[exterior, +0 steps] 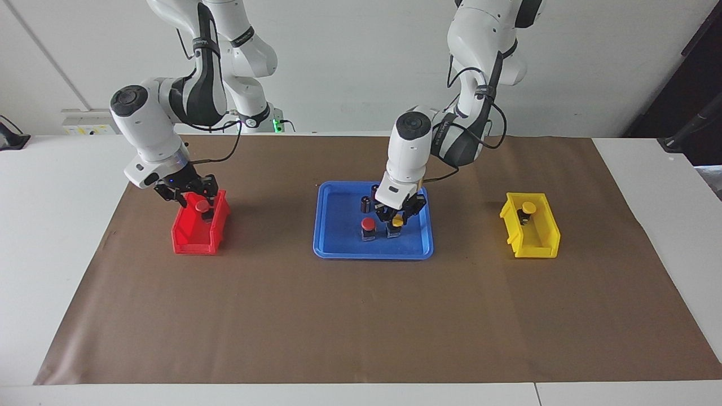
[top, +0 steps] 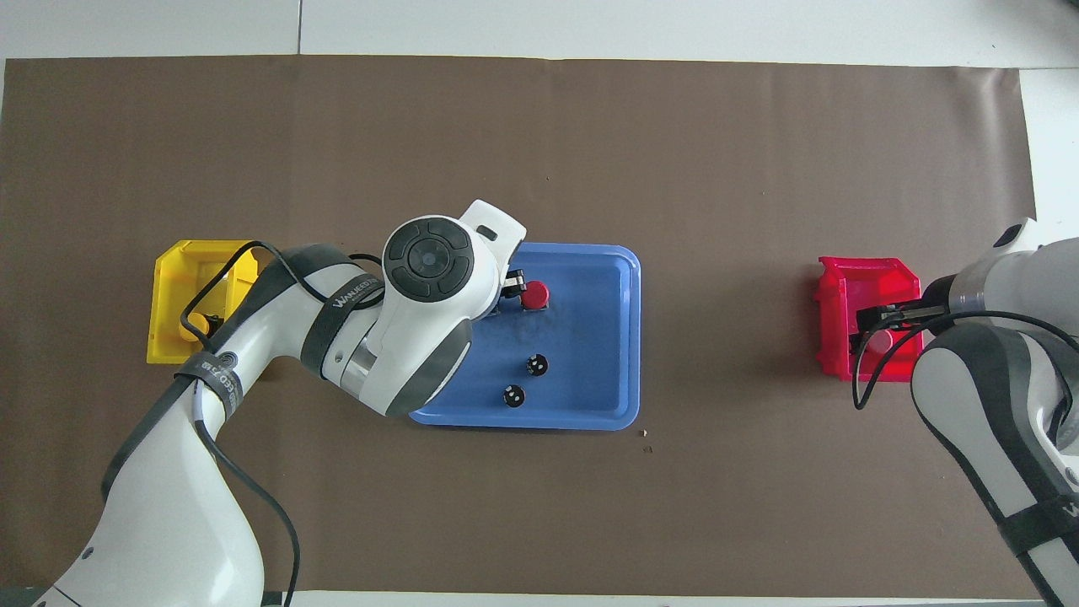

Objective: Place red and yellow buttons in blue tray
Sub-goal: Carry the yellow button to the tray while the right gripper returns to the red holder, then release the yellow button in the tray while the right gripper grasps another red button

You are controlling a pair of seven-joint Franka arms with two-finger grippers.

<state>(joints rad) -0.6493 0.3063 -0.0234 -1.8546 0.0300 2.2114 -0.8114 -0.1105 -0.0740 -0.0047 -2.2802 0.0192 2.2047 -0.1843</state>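
Note:
The blue tray [exterior: 333,248] [top: 607,337] holds a red button [exterior: 368,225] [top: 534,294]. Beside it stands a yellow button [exterior: 397,222], and my left gripper [exterior: 397,220] is low in the tray, shut on it. From overhead the left arm hides that button. My right gripper [exterior: 194,197] [top: 881,320] is at the top of the red bin [exterior: 186,239] [top: 834,337]. It is open, fingers above a second red button [exterior: 201,206] [top: 881,342] in the bin; I cannot tell whether they touch. A second yellow button [exterior: 528,208] [top: 192,325] sits in the yellow bin [exterior: 536,245] [top: 173,261].
Two small dark cylinders with silvery tops [exterior: 365,203] [top: 536,365] stand in the tray, nearer to the robots than the buttons. The bins sit at either end of the brown mat [exterior: 361,316], which lies bare on the side of the tray farther from the robots.

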